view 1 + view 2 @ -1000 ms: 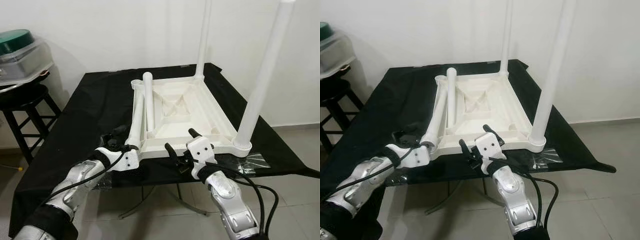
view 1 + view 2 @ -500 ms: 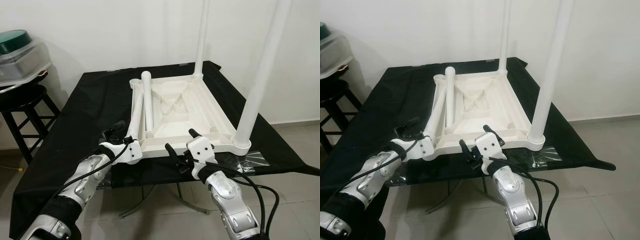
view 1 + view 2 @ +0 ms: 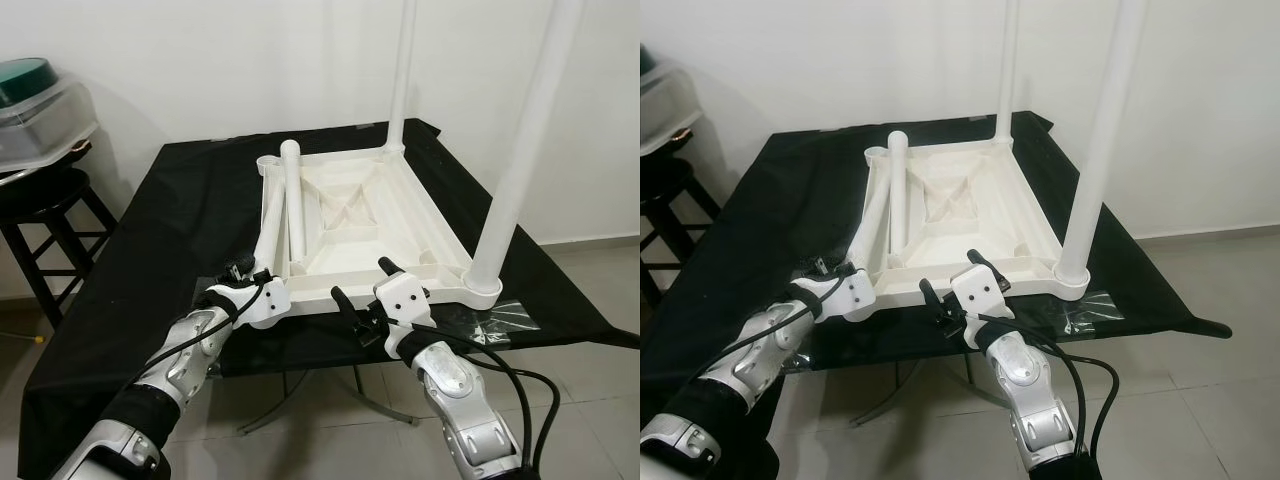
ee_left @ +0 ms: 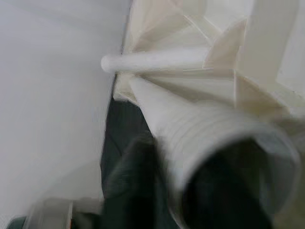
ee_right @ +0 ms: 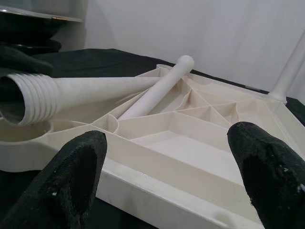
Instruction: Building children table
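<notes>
The white table top (image 3: 440,232) lies upside down on a black-clothed table (image 3: 170,220). Two white legs stand upright in its right corners, one near (image 3: 520,150) and one far (image 3: 402,80). Two loose legs lie along its left side. My left gripper (image 3: 243,272) is shut on the threaded end of the outer loose leg (image 3: 268,225), holding it just above the near-left corner socket (image 5: 28,129). A black finger (image 4: 133,181) hugs that leg (image 4: 205,129). The other loose leg (image 3: 295,200) rests inside the frame. My right gripper (image 3: 362,282) is open at the top's front edge, holding nothing.
A black stool (image 3: 50,200) at the left carries a clear container with a green lid (image 3: 40,100). Crumpled clear plastic (image 3: 500,320) lies on the cloth at the near right corner. A white wall stands close behind, and tiled floor lies to the right.
My left arm has pushed forward and rightwards, bringing the held leg's threaded end closer to the near-left corner. The right gripper has stayed put.
</notes>
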You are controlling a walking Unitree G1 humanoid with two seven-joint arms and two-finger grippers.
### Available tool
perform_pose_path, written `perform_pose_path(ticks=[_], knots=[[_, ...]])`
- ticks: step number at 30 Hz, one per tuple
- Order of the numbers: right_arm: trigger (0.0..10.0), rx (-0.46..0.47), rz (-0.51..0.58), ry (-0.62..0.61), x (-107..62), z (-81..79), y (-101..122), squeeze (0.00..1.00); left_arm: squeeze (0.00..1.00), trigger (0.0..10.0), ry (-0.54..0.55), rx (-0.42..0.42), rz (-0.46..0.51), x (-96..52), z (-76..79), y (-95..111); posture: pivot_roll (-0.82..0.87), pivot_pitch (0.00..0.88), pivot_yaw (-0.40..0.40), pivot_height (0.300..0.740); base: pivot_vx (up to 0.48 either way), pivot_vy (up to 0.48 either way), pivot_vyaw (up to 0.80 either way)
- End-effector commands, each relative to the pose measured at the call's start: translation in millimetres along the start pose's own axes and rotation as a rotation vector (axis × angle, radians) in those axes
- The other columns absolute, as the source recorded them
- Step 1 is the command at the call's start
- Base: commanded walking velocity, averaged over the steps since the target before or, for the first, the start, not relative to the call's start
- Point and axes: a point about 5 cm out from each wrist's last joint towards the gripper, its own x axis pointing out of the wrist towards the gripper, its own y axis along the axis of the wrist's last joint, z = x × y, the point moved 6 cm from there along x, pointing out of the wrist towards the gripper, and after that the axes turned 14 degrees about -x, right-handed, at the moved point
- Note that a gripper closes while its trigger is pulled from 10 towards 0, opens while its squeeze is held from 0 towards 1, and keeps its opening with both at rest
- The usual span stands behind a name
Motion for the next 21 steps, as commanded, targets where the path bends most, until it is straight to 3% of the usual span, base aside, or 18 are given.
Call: perform_pose_path(ticks=[1,13,21], knots=[[10.0,0.004,-0.005,0.008,-1.3,-3.1,0.6,0.00,0.00,0.0,-0.007,-0.004,-0.045,-0.6,-0.1,-11.2,-0.12,0.042,0.064,0.740,0.000,0.000,0.00],[10.0,0.001,-0.005,0.009,-1.3,-3.2,0.8,0.00,0.00,0.0,0.023,-0.013,-0.056,0.6,-4.9,-13.1,-0.12,0.042,0.065,0.740,0.000,0.000,0.00],[10.0,-0.002,-0.003,0.008,-1.3,-3.3,1.3,0.00,0.00,0.0,0.123,-0.072,-0.036,-0.9,-30.4,-9.9,-0.12,0.042,0.063,0.740,0.000,0.000,0.00]])
